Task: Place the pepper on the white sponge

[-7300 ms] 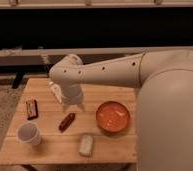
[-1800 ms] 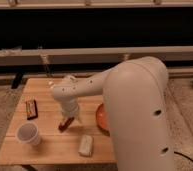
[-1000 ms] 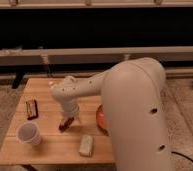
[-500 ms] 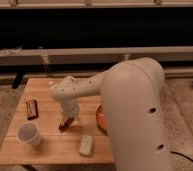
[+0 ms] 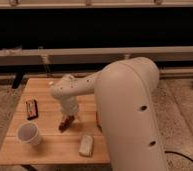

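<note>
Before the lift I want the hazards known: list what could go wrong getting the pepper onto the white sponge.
1. The pincer sits right over the pepper, hiding little of it; its grip cannot yet be judged, so the pepper may slip or stay behind.
2. The white sponge is small and lies near the front edge of the table; a pepper released off-centre could roll off it, perhaps off the table.

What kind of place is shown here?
Probably an indoor lab or office: a small wooden table on carpet, holding a cup, a sponge and a pepper, with the robot's gripper down at the pepper.
</note>
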`<state>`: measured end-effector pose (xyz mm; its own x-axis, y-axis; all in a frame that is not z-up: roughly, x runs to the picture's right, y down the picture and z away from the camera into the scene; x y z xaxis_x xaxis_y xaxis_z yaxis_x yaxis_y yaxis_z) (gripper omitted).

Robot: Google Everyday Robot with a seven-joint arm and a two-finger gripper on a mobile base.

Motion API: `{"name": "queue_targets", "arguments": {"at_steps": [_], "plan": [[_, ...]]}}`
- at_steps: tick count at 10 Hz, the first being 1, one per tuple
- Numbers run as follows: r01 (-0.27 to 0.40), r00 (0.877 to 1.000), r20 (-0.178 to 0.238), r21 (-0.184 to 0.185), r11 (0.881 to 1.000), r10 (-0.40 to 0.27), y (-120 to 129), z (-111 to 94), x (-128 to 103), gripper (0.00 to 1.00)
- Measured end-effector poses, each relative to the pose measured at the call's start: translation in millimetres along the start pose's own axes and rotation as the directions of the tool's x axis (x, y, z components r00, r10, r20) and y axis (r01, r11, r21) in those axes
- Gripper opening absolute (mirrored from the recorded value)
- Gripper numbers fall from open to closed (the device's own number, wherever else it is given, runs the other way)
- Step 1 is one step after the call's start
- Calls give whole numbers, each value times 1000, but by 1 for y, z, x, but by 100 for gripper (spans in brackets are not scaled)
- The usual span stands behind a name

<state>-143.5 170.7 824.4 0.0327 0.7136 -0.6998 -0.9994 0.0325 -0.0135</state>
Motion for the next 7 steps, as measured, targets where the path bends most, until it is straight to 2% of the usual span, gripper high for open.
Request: {"name": "queue_targets", "arguments": {"at_steps": [3, 7], "plan": [[-30, 1000, -4, 14, 999, 30, 3, 3, -10, 65], [-65, 998, -22, 4, 998, 66, 4, 15, -13, 65]]}}
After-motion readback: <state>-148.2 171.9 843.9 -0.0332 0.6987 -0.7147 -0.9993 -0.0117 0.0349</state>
